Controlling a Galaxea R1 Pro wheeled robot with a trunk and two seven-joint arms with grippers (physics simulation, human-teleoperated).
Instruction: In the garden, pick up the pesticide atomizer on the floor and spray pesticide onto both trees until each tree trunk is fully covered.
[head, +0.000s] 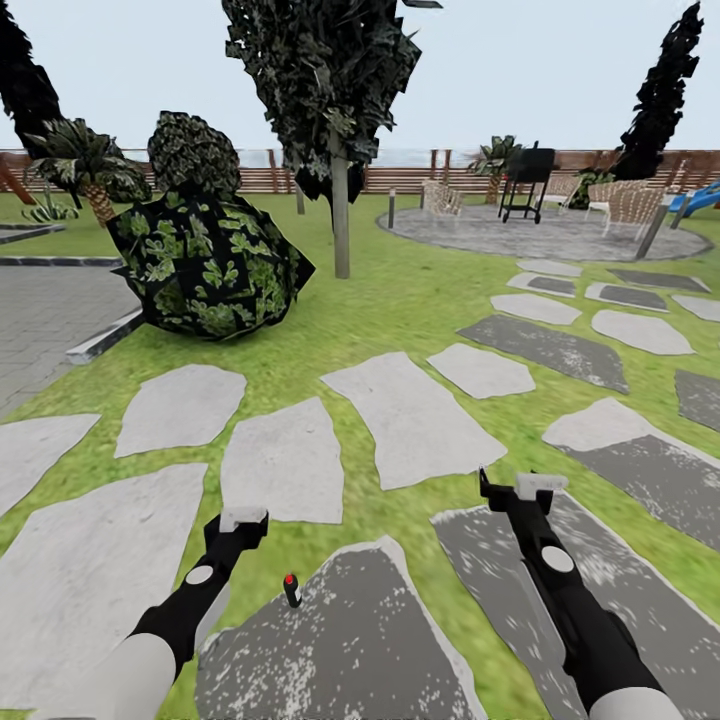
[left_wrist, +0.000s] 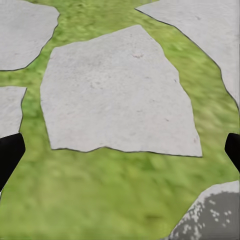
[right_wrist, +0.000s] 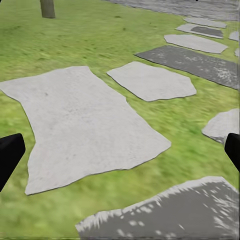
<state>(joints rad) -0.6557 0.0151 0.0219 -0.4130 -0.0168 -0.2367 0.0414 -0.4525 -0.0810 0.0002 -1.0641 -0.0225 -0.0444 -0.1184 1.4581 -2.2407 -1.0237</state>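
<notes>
pesticide atomizer (head: 292, 590) upright on dark stone, lower centre, between both arms | left gripper (head: 243, 520) lower left, jaws spread, empty | right gripper (head: 530, 487) lower right, jaws spread, empty | tree trunk (head: 341, 222) upper centre, beyond bush (head: 205, 262)

Head high; wrists low over stepping stones (head: 410, 415)

Both arms extended forward and low, roughly parallel, black forearms with white upper segments at the frame bottom. Left gripper (head: 243, 520) white-tipped, pointing ahead. Right gripper (head: 528, 486) reaches slightly farther out. Wrist views show each gripper's black fingers (left_wrist: 9, 155) (right_wrist: 10, 156) at opposite frame edges, spread wide, nothing between them.
</notes>
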